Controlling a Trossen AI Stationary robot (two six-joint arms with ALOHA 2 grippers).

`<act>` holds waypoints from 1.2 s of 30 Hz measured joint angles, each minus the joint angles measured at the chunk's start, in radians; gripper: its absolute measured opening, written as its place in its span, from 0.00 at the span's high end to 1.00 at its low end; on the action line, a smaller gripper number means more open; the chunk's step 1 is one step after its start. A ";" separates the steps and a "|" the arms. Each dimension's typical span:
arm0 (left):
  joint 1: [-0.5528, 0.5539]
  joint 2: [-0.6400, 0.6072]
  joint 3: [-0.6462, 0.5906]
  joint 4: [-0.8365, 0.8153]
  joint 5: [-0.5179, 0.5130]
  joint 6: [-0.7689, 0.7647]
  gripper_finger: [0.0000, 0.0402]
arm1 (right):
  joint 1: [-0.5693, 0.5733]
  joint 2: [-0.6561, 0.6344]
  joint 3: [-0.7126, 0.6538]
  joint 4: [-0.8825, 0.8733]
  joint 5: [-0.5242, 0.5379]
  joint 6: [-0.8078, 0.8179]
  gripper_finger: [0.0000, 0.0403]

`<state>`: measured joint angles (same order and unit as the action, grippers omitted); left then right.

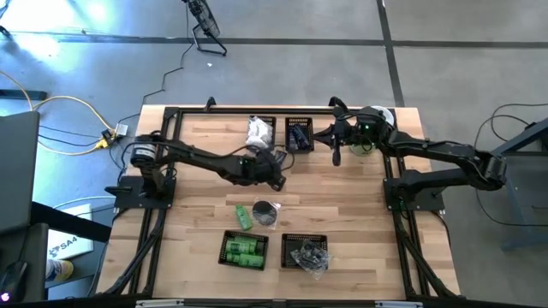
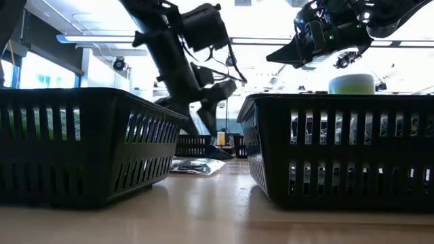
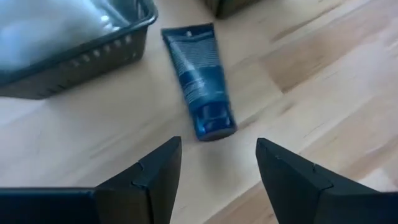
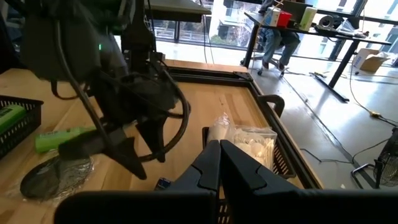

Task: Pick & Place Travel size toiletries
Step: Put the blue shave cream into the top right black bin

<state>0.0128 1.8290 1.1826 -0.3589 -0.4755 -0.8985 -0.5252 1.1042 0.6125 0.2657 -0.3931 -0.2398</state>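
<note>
Blue tube (image 3: 200, 79) flat on table (image 3: 323, 74), beyond open jaws, beside basket (image 3: 81, 53).

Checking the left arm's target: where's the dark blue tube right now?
The dark blue tube lies flat on the bare wood, just ahead of the open left gripper and beside the basket of white packets, toward the table's far middle.

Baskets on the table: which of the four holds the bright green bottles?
The near-left basket, on the left arm's side at the table's front edge. Its neighbour holds dark, clear-wrapped pieces, the far-left basket white packets, and the far-right basket dark blue items.
</note>
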 joint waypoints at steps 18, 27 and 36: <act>0.010 0.037 0.018 0.025 -0.066 -0.031 0.50 | 0.000 0.000 0.000 0.000 -0.003 0.002 0.99; 0.015 0.093 0.017 0.078 -0.077 -0.026 0.50 | 0.000 0.000 0.000 0.000 -0.003 0.002 0.99; 0.013 0.093 0.017 0.072 -0.077 -0.030 0.50 | 0.000 0.000 0.000 0.000 -0.003 0.000 0.99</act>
<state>0.0261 1.9221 1.1999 -0.2870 -0.5526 -0.9282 -0.5252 1.1042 0.6125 0.2653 -0.3958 -0.2394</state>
